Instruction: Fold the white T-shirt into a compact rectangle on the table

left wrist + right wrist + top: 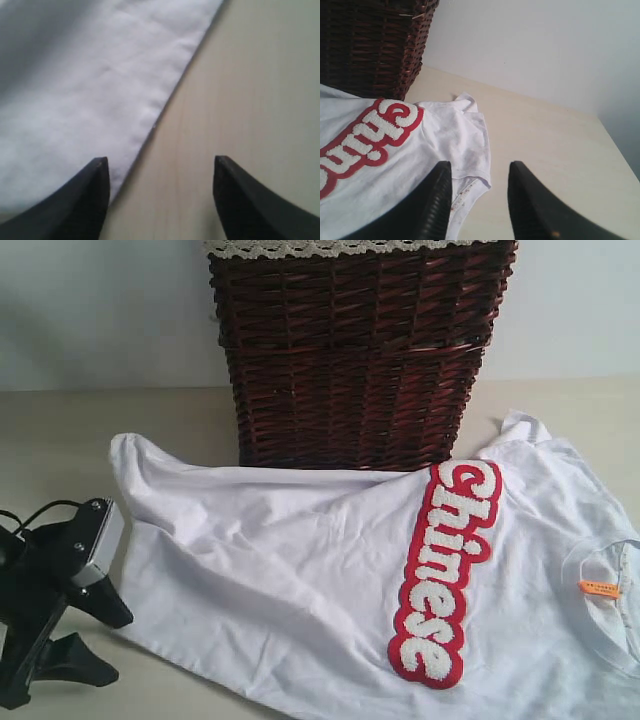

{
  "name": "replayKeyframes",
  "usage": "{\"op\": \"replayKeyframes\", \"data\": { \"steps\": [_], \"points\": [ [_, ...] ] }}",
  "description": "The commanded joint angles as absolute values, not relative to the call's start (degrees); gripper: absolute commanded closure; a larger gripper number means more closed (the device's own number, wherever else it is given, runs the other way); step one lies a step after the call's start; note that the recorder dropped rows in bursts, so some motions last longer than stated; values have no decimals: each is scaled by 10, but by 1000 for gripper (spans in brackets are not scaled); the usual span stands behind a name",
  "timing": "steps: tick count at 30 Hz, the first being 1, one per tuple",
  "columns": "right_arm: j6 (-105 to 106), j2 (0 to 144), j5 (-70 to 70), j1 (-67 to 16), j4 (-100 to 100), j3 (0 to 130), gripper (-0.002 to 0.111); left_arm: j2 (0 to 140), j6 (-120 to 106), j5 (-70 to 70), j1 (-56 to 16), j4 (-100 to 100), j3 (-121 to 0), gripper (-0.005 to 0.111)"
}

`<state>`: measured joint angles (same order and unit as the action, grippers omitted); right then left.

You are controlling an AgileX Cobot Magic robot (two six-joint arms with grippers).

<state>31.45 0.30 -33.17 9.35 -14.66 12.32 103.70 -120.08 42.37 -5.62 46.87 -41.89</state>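
Cut off: the white cotton short-sleeved T-shirt (pixel 300 580) runs out of the exterior view at the right and lower edges, so the near sleeve and part of the collar are not seen. The dark brown wicker basket (pixel 360 350) is cropped at the top and stands on the shirt's back edge or just behind it; hard to say which. The right pincer (pixel 480 163) shows only in its own wrist view.

The shirt lies spread front-up on the pale beige matte table (pixel 60 440), lightly wrinkled. The red-outlined fuzzy white letters (pixel 445 570) run down the chest, and the small orange neck tag (pixel 600 588) sits inside the collar.

The left pincer (pixel 108 645) is at the shirt's left edge, low over the table. In its wrist view (pixel 161 158) the jaws stand wide with nothing between: one finger over the cloth edge, the other over bare table. Contact with the cloth is unclear.

The right pincer's jaws are parted more narrowly and hold nothing. One finger is over the shirt by its collar, the other over bare table. There are small dark marks on that collar, too blurred to identify.
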Motion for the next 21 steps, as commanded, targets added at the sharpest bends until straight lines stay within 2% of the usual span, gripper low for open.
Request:
{"op": "replayKeyframes", "data": {
  "steps": [1, 5, 7, 9, 10, 21],
  "points": [
    [314, 0, -329, 94, -148, 122, 72, 1060, -1202, 397, -74, 462, -420, 50],
    [314, 0, -329, 94, -148, 122, 72, 1075, -1202, 382, -92, 462, -420, 69],
    [314, 0, -329, 94, -148, 122, 72, 1077, -1202, 374, -97, 465, -420, 82],
    [314, 0, -329, 94, -148, 122, 72, 1077, -1202, 359, -101, 472, -420, 102],
    [314, 0, -329, 94, -148, 122, 72, 1077, -1202, 350, -103, 472, -420, 106],
    [314, 0, -329, 94, -148, 122, 72, 985, -1202, 332, -99, 466, -421, 107]
  ]
}}
